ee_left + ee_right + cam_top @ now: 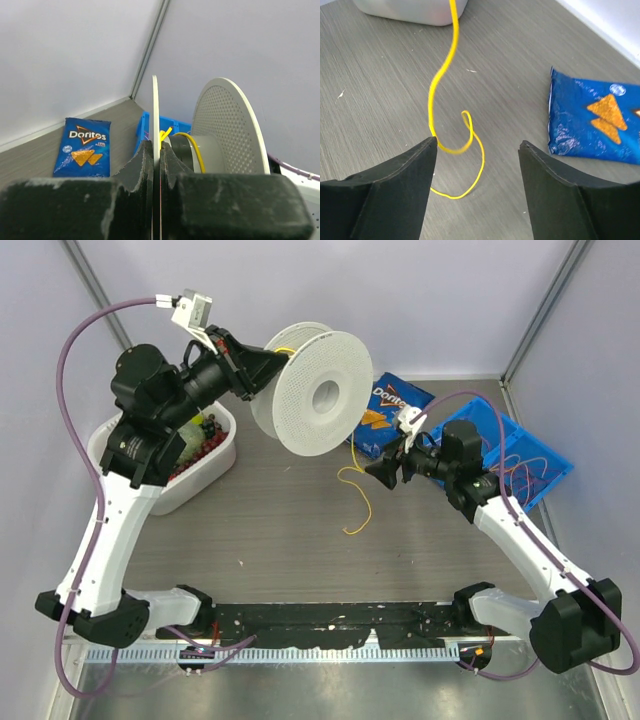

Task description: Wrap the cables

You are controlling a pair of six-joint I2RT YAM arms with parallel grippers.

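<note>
A yellow cable (362, 502) hangs from the hub of a white perforated spool (320, 390) down to the table, where its end lies in loose loops. My left gripper (275, 360) holds the spool up in the air, and in the left wrist view it (159, 150) is shut on the thin near flange (156, 110), with the yellow cable (195, 147) wound once over the hub. To the right of the hanging cable, my right gripper (385, 472) stands open. In the right wrist view the yellow cable (451, 55) passes by the left finger of that gripper (478, 143), unheld.
A blue Doritos bag (392, 410) lies behind the right gripper. A blue bin (555, 455) at the right holds more thin cables (510, 465). A white tub (200, 465) with red and dark things in it stands at the left. A black strip (330, 625) runs along the near edge.
</note>
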